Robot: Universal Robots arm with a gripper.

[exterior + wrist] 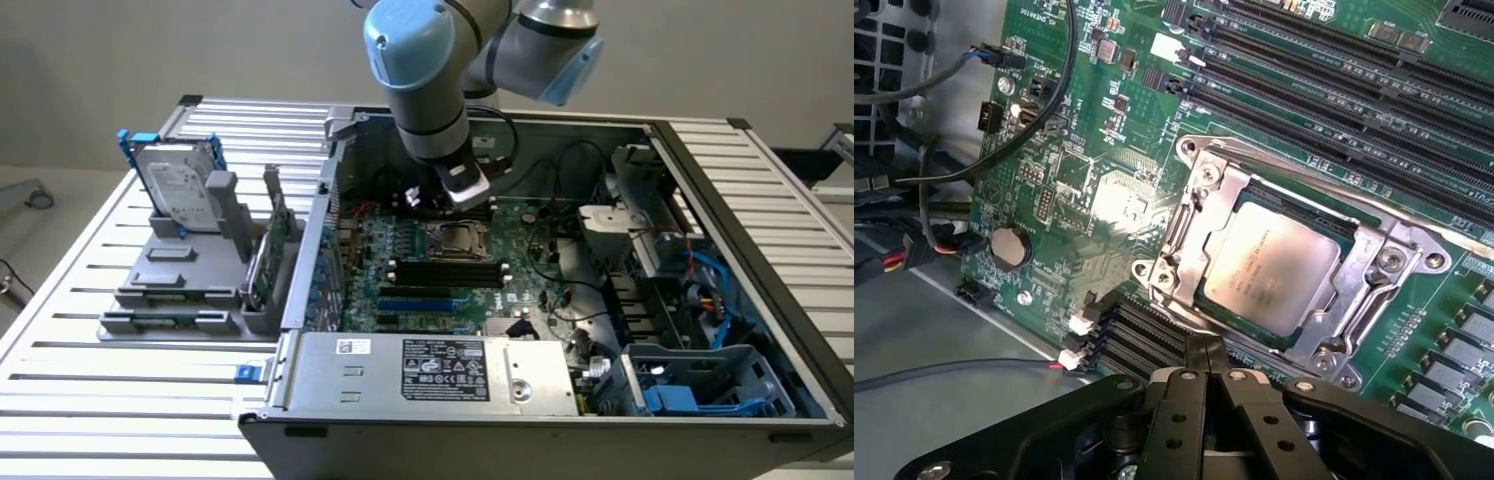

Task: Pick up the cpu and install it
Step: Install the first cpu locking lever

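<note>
The cpu (1272,262), a flat square chip with a shiny grey metal top, already sat inside the steel-framed socket (1199,215) on the green motherboard (1079,150). The tool (1206,372), fully closed and empty, hovered just beside the socket's six o'clock edge; installation looked essentially done.

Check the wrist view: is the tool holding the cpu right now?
No. The cpu lies flat inside the metal-framed socket on the motherboard, while the tool sits shut beside the socket with nothing between its tips.
</note>
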